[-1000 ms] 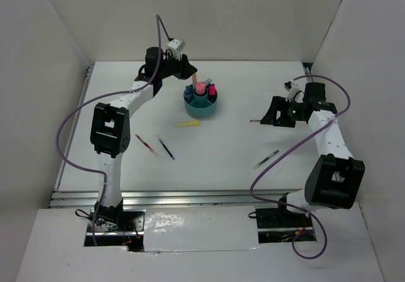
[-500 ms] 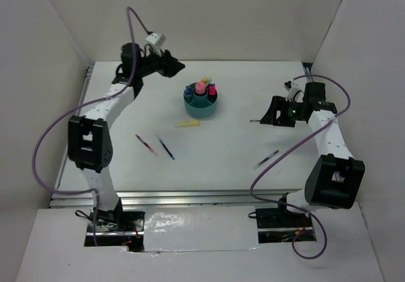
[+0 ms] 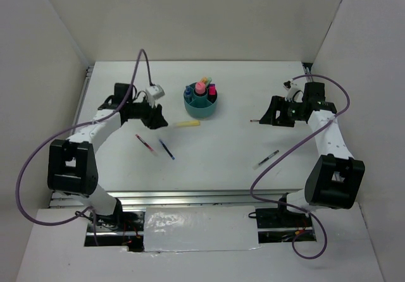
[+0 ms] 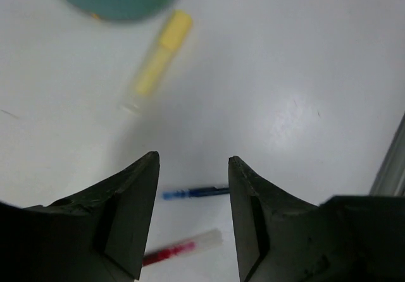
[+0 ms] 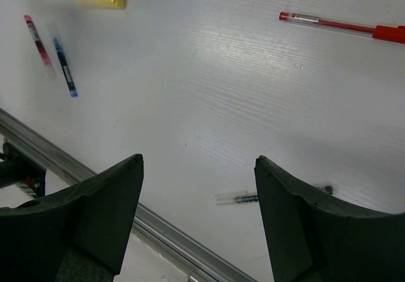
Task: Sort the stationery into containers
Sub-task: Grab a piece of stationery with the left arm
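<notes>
While left gripper (image 4: 193, 158) and right gripper (image 5: 198, 162) gape empty, a pickup is judged in hand; the yellow marker must be straddled, then clamped.

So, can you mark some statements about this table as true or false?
The yellow marker lies outside the teal organizer. True.
The left fingers hold the blue pen. False: they stand open and empty; the pen lies on the table.
The organizer is empty. False: markers stand in it.
A black pen lies on the table's right half. True.
</notes>
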Tool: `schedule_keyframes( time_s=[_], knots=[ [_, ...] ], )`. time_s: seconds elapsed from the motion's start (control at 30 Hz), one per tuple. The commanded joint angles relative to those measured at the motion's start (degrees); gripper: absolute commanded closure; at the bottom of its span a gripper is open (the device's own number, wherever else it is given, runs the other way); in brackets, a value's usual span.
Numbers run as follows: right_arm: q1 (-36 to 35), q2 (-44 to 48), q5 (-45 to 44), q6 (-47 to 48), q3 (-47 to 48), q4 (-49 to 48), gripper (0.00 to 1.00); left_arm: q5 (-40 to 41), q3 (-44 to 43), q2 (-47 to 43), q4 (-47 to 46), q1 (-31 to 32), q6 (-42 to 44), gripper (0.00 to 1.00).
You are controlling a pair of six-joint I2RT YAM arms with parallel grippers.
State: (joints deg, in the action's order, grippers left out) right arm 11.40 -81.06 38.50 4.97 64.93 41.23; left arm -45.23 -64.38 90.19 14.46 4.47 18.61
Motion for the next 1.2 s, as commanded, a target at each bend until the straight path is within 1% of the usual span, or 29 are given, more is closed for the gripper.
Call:
schedule_keyframes(
  time_s=[0.0,0.1,0.17,0.23,0.3,0.4,0.57,0.63,0.77,0.93,1.03,1.07,1.17],
  knots=[
    [-0.33,1.43,0.79,0.13,1.96,-0.45,0.22,5.15,2.93,0.5,2.52,2.64,10.3,0.4],
    [-0.41,1.69,0.26,0.13,1.61,-0.45,0.22,6.91,1.98,5.68,2.85,3.44,10.83,0.36],
    [-0.41,1.87,0.0,0.04,1.43,-0.54,0.21,6.13,-0.39,9.45,3.56,3.7,10.66,0.35],
    [-0.33,2.13,-0.36,0.04,1.26,-0.63,0.21,5.86,-1.36,11.49,0.67,4.05,8.38,0.31],
    [-0.33,2.3,-1.05,-0.05,1.26,-0.63,0.2,6.12,-1.71,12.28,-1.44,4.75,6.89,0.29],
    [-0.41,2.04,-1.93,-0.4,1.52,-0.54,0.18,8.05,-1.54,13.6,-5.74,7.47,5.13,0.29],
    [-0.41,2.31,-2.47,-0.67,1.34,-0.72,0.15,12.26,-4.26,15.19,-8.92,9.68,4.77,0.3],
    [-0.41,2.31,-2.55,-0.58,1.43,-0.63,0.14,13.76,-5.75,16.85,-6.92,10.91,5.47,0.31],
    [-0.41,2.39,-2.29,-0.4,1.61,-0.45,0.14,15.87,-11.45,20.54,-1.91,12.05,7.84,0.33],
    [-0.41,2.22,-1.94,-0.23,1.78,-0.19,0.14,17.63,-14.1,22.92,1.09,12.4,11.97,0.35],
    [-0.41,2.04,-1.94,-0.23,1.87,-0.19,0.14,17.38,-16.12,24.68,5.13,12.67,15.04,0.38],
    [-0.41,2.13,-1.85,-0.14,1.87,-0.1,0.14,17.55,-16.22,25.03,6.88,12.93,16.44,0.39],
    [-0.5,2.04,-1.59,-0.14,1.87,-0.19,0.15,18.34,-15.52,24.6,8.04,13.72,19.44,0.42]
  ],
)
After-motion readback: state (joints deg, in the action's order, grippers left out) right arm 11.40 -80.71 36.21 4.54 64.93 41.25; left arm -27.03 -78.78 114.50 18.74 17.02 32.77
